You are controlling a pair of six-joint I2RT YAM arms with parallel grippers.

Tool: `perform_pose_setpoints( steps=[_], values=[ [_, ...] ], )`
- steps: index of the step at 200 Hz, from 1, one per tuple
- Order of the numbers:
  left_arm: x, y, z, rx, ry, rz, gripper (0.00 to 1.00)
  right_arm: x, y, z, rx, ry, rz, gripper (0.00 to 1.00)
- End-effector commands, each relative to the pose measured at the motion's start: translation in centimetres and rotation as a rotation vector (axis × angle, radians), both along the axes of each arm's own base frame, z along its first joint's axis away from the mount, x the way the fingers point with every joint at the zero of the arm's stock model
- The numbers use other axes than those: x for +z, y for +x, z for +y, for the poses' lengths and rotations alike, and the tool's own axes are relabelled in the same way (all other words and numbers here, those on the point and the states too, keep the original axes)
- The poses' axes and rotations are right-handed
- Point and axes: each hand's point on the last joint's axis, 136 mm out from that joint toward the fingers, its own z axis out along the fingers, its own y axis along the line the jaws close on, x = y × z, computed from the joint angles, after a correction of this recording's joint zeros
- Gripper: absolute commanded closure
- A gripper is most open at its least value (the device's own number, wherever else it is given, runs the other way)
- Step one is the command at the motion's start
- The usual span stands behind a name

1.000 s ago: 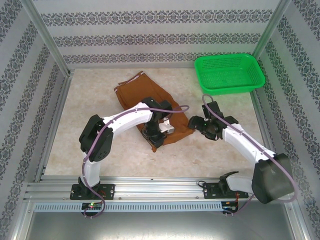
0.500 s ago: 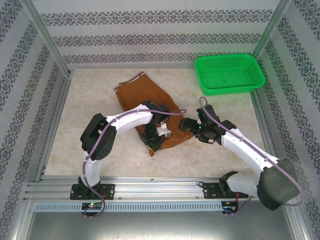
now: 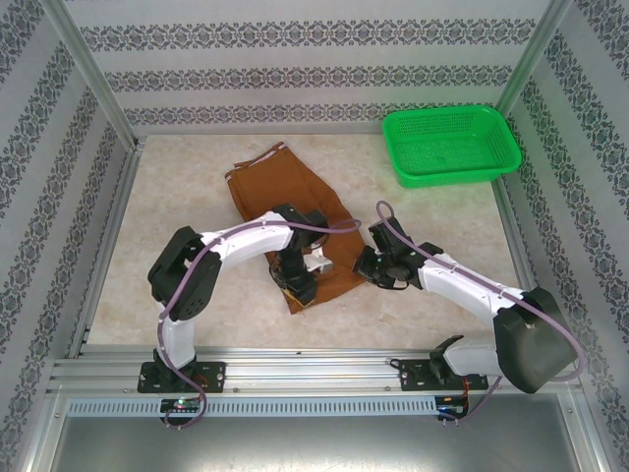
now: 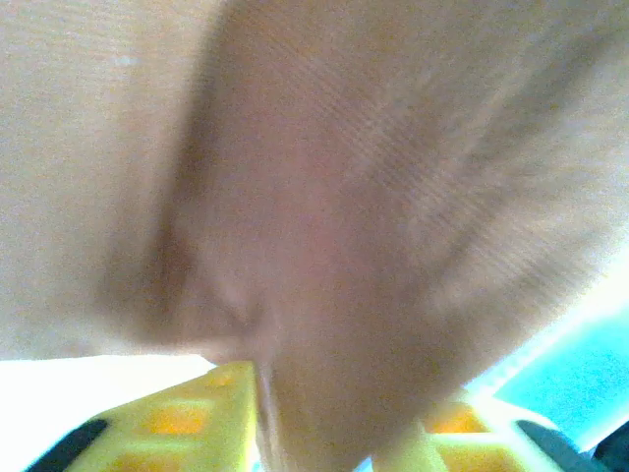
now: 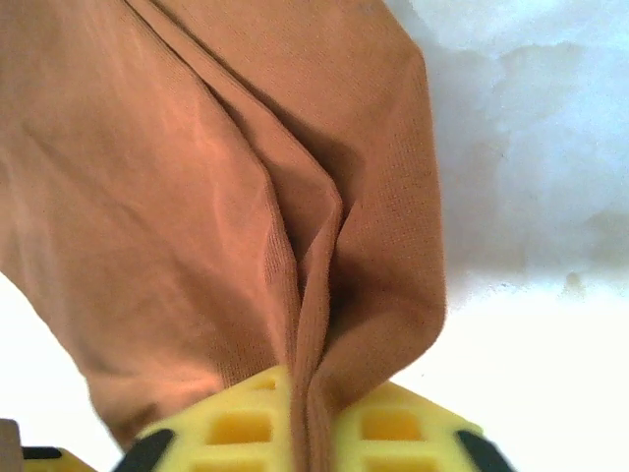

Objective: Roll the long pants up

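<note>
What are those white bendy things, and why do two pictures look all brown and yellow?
The white bendy things are two robot arms bolted to a table. One picture looks down from a camera above them. The other two come from little cameras on each wrist, so you see yellow fingers up close. On the table lie rust-brown long pants and a green basket. The right hand pinches a fold of the pants. The left hand has cloth between its fingers, but it is too blurry to tell whether it grips.

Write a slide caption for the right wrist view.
Right jaws shut on a raised fold of the long pants, pale tabletop beside.
</note>
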Motion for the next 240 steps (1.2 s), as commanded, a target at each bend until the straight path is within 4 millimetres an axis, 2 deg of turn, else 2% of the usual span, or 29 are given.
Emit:
perform_pose_setpoints(
  steps=[1,18,34,62,80,94,118,139,175,179,183,188,189,194,195,225,240],
  values=[
    [2.8,3.1,0.3,0.000,-0.039,-0.311,0.00,1.4,1.2,-0.1,-0.027,0.000,-0.048,1.00],
    [4.0,4.5,1.0,-0.008,-0.027,-0.496,0.00,1.3,1.2,-0.6,-0.040,-0.001,-0.045,1.00],
    [3.9,4.1,0.6,-0.053,-0.025,-0.568,0.00,1.0,1.2,-0.8,-0.043,0.002,-0.036,1.00],
    [3.0,1.4,-3.1,-0.239,-0.034,-0.713,0.00,0.4,1.1,-0.6,-0.045,0.015,-0.024,1.00],
    [2.6,0.8,-5.1,-0.311,-0.001,-0.836,0.00,0.2,1.1,-0.4,-0.046,0.033,-0.016,1.00],
    [2.2,0.9,-5.9,-0.325,0.006,-0.883,0.00,0.3,1.2,-0.2,-0.050,0.043,-0.017,1.00],
    [1.1,2.1,-5.7,-0.315,0.065,-0.931,0.00,0.9,1.4,0.2,-0.046,0.066,-0.025,1.00],
    [-1.1,3.4,-4.4,-0.310,0.172,-0.938,0.00,1.4,1.3,0.3,-0.043,0.077,-0.035,1.00],
    [-4.6,3.9,-3.1,-0.316,0.276,-0.888,0.00,2.0,1.2,-0.1,-0.060,0.099,-0.047,1.00],
    [-4.9,3.8,-3.1,-0.319,0.277,-0.873,0.05,2.0,1.2,-0.2,-0.060,0.102,-0.048,1.00],
    [-5.3,3.5,-3.1,-0.328,0.269,-0.850,0.20,2.1,1.3,-0.2,-0.062,0.104,-0.049,1.00],
    [-5.6,3.4,-3.1,-0.331,0.264,-0.834,0.49,2.1,1.2,-0.3,-0.063,0.105,-0.045,1.00],
    [-5.6,3.4,-3.1,-0.331,0.263,-0.831,0.52,2.1,1.3,-0.3,-0.064,0.106,-0.046,1.00],
    [-5.7,3.5,-3.0,-0.327,0.267,-0.830,0.95,2.2,1.3,-0.4,-0.066,0.108,-0.045,1.00],
    [-5.6,3.6,-3.0,-0.325,0.269,-0.832,0.99,2.2,1.3,-0.4,-0.067,0.108,-0.045,1.00],
    [-4.7,3.0,-3.8,-0.360,0.215,-0.799,1.00,2.2,1.7,-0.6,-0.065,0.109,-0.038,1.00],
    [-3.7,1.8,-4.7,-0.378,0.145,-0.719,1.00,2.1,2.2,-0.9,-0.081,0.122,-0.033,1.00]
  ],
)
